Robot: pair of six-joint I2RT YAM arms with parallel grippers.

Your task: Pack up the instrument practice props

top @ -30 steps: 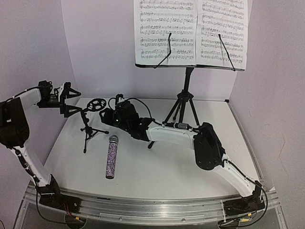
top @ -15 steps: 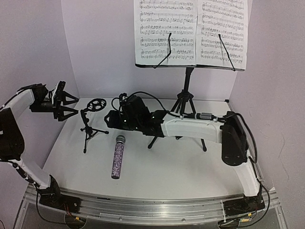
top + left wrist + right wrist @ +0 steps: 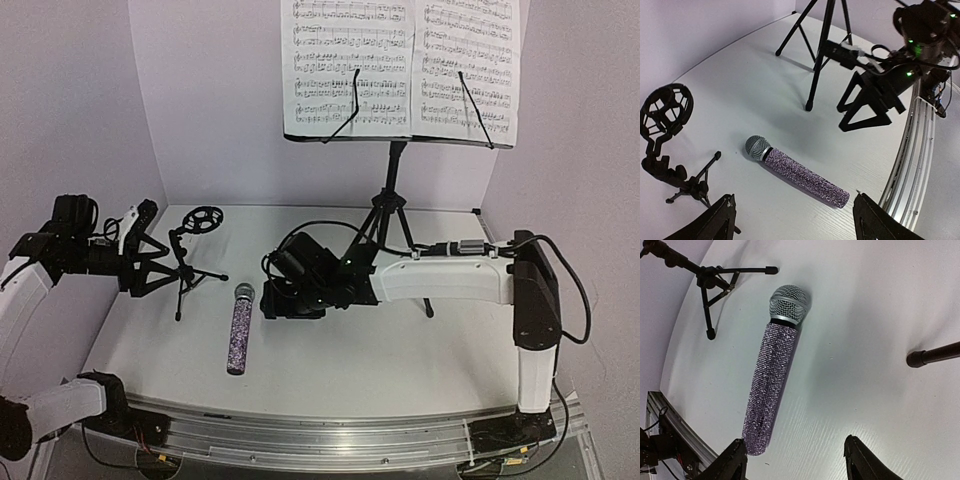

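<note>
At the back of the white surface (image 3: 400, 350) stands the tall black perforated music stand (image 3: 397, 170) bearing white sheet-music pages (image 3: 350, 60), the small black tripod mic stand (image 3: 185, 262) at left, the glittery purple microphone (image 3: 238, 328) lying flat beside it, flanked by the left end effector (image 3: 792, 210) and right end effector (image 3: 792, 455), each spread apart and empty.
</note>
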